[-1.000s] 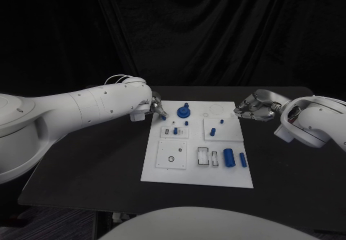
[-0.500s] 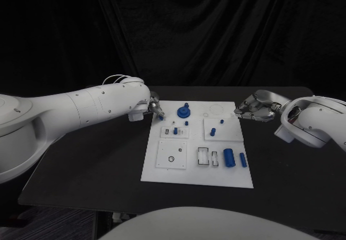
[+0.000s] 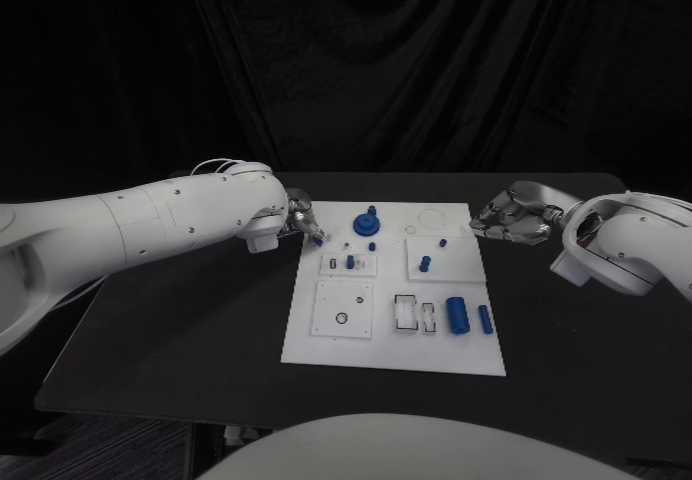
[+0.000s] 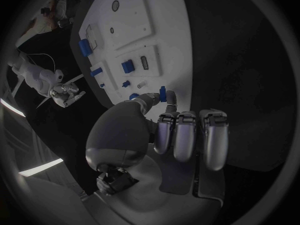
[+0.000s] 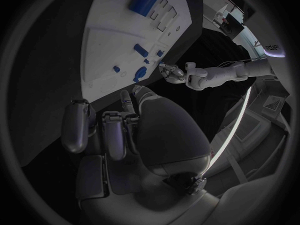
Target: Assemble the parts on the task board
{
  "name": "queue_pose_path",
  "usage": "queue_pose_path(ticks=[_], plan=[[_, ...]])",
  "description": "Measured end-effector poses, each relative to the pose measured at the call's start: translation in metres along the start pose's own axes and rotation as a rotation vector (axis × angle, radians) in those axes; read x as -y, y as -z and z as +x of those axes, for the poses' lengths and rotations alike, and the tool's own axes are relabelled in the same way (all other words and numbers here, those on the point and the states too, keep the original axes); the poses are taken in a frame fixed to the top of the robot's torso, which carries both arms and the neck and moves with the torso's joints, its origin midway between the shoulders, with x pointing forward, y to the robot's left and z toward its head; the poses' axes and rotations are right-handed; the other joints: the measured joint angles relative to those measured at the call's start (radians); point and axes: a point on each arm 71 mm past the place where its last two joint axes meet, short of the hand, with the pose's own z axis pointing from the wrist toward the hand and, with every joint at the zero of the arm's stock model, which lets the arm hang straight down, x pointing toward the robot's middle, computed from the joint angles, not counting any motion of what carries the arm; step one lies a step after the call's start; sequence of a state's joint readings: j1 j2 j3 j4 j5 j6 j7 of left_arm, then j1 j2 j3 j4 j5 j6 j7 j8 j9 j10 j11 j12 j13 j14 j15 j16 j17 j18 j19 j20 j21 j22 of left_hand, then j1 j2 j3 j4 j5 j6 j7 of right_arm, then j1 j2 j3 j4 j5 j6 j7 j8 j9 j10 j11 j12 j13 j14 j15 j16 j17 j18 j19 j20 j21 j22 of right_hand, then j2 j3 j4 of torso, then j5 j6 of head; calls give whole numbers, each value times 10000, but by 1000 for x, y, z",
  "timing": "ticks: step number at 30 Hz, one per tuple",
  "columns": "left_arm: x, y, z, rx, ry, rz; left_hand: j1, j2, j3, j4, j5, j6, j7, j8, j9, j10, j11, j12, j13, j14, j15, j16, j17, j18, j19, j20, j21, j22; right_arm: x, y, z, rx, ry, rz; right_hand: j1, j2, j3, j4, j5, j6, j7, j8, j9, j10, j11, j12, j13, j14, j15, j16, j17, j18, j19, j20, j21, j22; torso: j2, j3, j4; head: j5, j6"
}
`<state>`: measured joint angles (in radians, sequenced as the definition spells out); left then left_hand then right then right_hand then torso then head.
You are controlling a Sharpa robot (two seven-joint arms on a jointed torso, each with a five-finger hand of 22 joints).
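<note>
Since 1.0 s ago, your left hand has barely moved, staying near the task board's [image 3: 397, 350] far-left corner; the right hand [image 3: 508, 215] has stayed put. You have a small blue part [image 4: 162, 93] pinched between thumb and a finger of that left hand, just inside the board's left edge at the far end. Your right hand hovers just beyond the far-right corner, fingers curled in, holding nothing that I can see.

Risk: the pinch looks shallow, so a quick wrist turn could drop the part onto the board, or it could tilt and jam as you seat it.

Count on the board: 1 round blue knob [image 3: 368, 219] near the far edge, about 3 small blue pegs mid-board, 2 blue cylinders [image 3: 459, 314] toward the near-right corner.
</note>
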<state>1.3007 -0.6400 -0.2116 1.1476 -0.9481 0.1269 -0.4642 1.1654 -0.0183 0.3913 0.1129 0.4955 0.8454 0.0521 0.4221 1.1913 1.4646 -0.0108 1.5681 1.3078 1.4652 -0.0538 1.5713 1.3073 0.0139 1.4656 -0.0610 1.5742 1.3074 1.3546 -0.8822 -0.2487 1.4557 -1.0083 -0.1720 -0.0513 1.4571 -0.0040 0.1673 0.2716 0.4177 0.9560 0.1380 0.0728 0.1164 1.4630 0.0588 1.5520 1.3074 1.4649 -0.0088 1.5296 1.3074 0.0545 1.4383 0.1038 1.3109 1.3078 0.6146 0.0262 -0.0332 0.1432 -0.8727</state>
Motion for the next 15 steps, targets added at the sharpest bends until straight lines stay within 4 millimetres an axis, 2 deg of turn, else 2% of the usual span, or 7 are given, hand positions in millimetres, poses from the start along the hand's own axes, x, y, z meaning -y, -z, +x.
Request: queue_pose_path(ticks=[9, 15], plan=[[6, 16, 16, -182, 337, 517, -132, -131, 186, 52, -113, 94, -25, 0, 0, 0, 0, 0, 0, 0, 0, 0, 0, 0, 0, 0, 0, 0, 6, 4, -2, 58, -23, 136, 37, -38, 0, 0, 0, 0, 0, 0, 1, 0, 0, 1, 0, 0, 0, 0, 0, 0, 0, 0, 0, -1, 0, 0, 0, 100, 1], [9, 22, 21, -224, 456, 669, -133, -132, 193, 60, -113, 106, -35, -1, 0, 0, 0, 0, 0, 0, 1, 0, 0, 0, 0, 1, 0, 0, 8, 6, -4, 89, -34, 192, 37, -38, 0, 0, 0, 0, 0, 0, 1, 0, 0, -24, 1, 0, 0, 0, 0, 0, 0, 0, 0, -1, 0, 2, 0, 92, 1]])
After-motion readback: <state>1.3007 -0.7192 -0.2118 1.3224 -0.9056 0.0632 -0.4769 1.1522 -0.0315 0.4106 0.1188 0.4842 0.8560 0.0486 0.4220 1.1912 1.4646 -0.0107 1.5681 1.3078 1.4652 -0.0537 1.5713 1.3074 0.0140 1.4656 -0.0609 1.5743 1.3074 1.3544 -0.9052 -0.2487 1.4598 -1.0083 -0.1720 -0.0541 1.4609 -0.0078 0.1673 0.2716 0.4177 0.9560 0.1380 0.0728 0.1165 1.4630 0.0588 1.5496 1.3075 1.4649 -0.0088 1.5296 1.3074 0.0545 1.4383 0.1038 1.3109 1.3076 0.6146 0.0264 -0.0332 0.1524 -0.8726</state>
